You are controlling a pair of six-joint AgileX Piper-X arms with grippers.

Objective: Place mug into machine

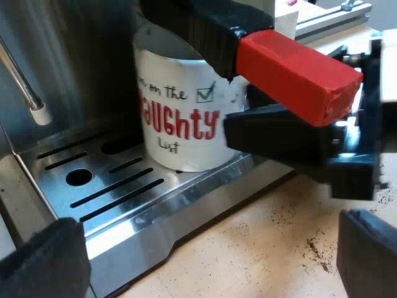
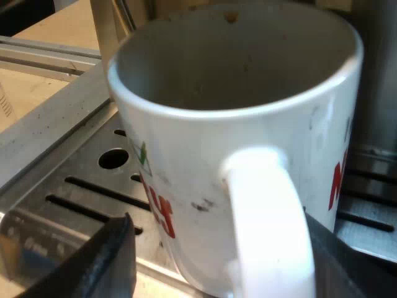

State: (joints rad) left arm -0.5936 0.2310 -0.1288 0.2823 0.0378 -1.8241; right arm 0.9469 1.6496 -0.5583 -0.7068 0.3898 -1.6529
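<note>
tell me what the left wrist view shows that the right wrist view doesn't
Left wrist view: the printed words on the mug, the right pincer's red-ended finger above the mug's rim, a steam pipe with a white tip over the slotted tray, coffee specks on the table, and the left pincer open, short of the tray.
Right wrist view: the mug's inside, which looks empty, and its white handle turned toward the camera.
Both: the mug standing on the machine's slotted tray, with the right pincer at it.
</note>
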